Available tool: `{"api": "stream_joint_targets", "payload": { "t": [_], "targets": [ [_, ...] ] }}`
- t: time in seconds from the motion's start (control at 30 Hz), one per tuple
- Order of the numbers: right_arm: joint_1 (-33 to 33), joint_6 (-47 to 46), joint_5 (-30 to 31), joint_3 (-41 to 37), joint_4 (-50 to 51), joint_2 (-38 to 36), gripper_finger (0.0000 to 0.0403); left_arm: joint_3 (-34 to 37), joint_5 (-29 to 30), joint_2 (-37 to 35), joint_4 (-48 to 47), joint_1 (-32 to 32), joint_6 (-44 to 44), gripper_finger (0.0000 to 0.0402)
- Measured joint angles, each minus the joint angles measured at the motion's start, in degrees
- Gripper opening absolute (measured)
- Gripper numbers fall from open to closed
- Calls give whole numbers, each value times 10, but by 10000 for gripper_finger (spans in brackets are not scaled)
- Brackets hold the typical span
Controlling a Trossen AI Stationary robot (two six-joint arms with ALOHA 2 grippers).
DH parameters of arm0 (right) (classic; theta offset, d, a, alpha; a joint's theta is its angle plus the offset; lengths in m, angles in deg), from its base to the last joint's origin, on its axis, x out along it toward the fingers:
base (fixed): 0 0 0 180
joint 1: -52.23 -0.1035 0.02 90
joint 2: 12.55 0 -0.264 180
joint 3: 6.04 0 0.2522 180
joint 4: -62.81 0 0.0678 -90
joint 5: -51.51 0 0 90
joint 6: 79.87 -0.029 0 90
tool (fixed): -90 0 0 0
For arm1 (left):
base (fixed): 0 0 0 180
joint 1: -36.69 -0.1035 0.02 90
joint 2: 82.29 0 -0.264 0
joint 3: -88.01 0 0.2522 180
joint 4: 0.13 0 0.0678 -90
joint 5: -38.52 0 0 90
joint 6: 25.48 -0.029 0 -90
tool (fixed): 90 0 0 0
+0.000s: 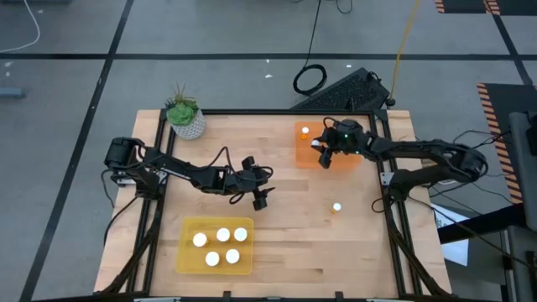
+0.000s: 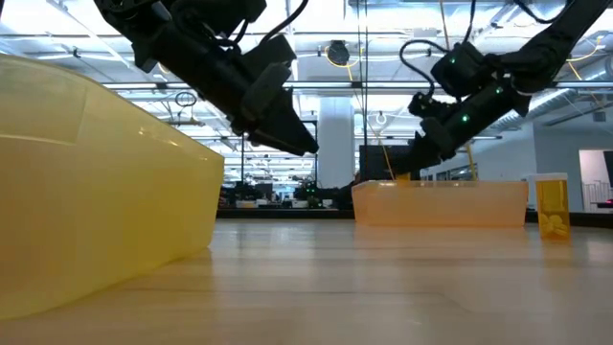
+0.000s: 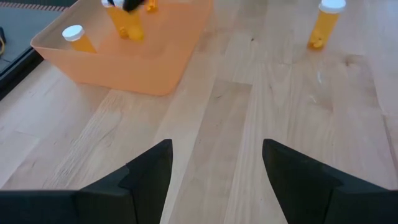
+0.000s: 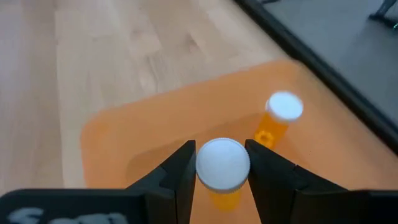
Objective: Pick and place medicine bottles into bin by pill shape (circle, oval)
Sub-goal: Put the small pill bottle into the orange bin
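**Over the orange tray, a bottle held by its cap**

Above the flat rectangular translucent orange plastic tray [image 1: 327,151], at the far right part of the table, the right gripper [image 4: 222,163] is clamped on the white round cap of a small orange translucent pill bottle [image 4: 222,168]; its two dark fingers [image 4: 180,171] press against either side of the cap, and the bottle hangs over the tray's interior. Just beside it, inside the same tray, a second orange pill bottle with a white cap [image 4: 280,118] stands upright near the far left corner as the high view shows it [image 1: 304,131]. Outside the tray, nearer the front and to the right, a lone orange pill bottle with a white cap [image 1: 336,206] stands on the pale wooden tabletop [image 1: 285,210], well apart from both trays.

The left gripper [image 3: 214,165] hovers over the middle of the table with its fingers spread and nothing between them. In front of it, at the front left, lies the flat rectangular translucent yellow plastic tray [image 1: 186,260], holding five white-capped pill bottles [image 1: 223,236] standing together. A white patterned pot with a green plant [image 1: 185,117] sits at the table's far left corner.
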Motion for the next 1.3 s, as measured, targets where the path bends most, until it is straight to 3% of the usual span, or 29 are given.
{"api": "stream_joint_targets", "payload": {
  "t": [0.53,1.0,1.3],
  "targets": [
    [0,-42,-16,0,-18,54,123,0,0,0,3,0,0,250],
    [-1,-45,-16,0,9,54,124,0,0,0,3,0,2,250],
    [-1,-46,-28,0,10,54,181,0,0,0,3,0,3,250]
  ]
}}
